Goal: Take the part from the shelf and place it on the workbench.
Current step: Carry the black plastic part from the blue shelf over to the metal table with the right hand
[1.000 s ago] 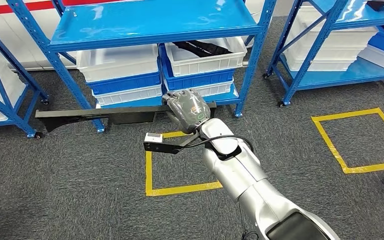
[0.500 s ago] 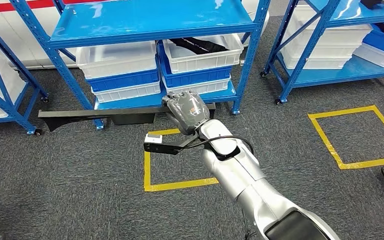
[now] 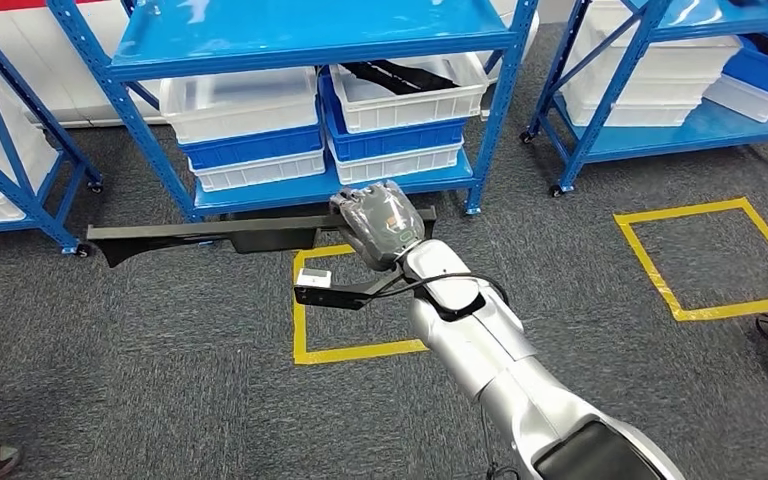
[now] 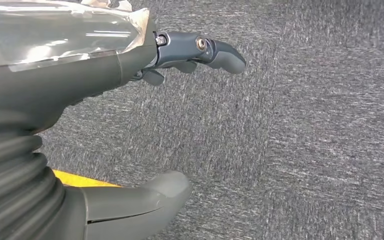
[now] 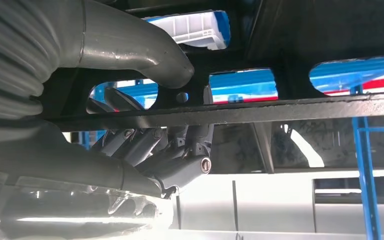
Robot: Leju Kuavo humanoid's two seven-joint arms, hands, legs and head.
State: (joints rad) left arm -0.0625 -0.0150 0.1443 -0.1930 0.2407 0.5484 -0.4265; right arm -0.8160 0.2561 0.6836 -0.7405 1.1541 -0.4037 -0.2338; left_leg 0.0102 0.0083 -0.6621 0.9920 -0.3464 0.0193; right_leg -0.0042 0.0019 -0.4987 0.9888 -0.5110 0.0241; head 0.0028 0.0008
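The part (image 3: 210, 235) is a long, thin black bar, likely a moulded plastic or composite trim piece with slotted cut-outs along its length, and it hangs level in the air in front of the blue shelf (image 3: 310, 40), low above the grey carpet, clear of the rack's bottom tier. The right hand (image 3: 380, 222) grips it near one end, so nearly all of its length sticks out sideways from the hand, across the shelf's front towards the rack's far upright. It looks stiff and fairly light — it shows no visible droop along that long overhang — but held so far off-centre it will lever hard against the fingers and could swing or twist in a turn; a hold nearer the middle would balance it better, though the present grip seems to serve. In the right wrist view the thick thumb (image 5: 145, 47) lies over one face of the bar and the darker fingers (image 5: 150, 145) curl under the other, clamped on the part's edge (image 5: 280, 112). The right arm reaches forward from the body with the elbow bent, the back of the hand facing up. The left hand (image 4: 130, 70) hangs over the carpet holding nothing, fingers apart, beside a strip of the yellow floor tape (image 3: 298, 320) that marks a square just in front of the shelf.
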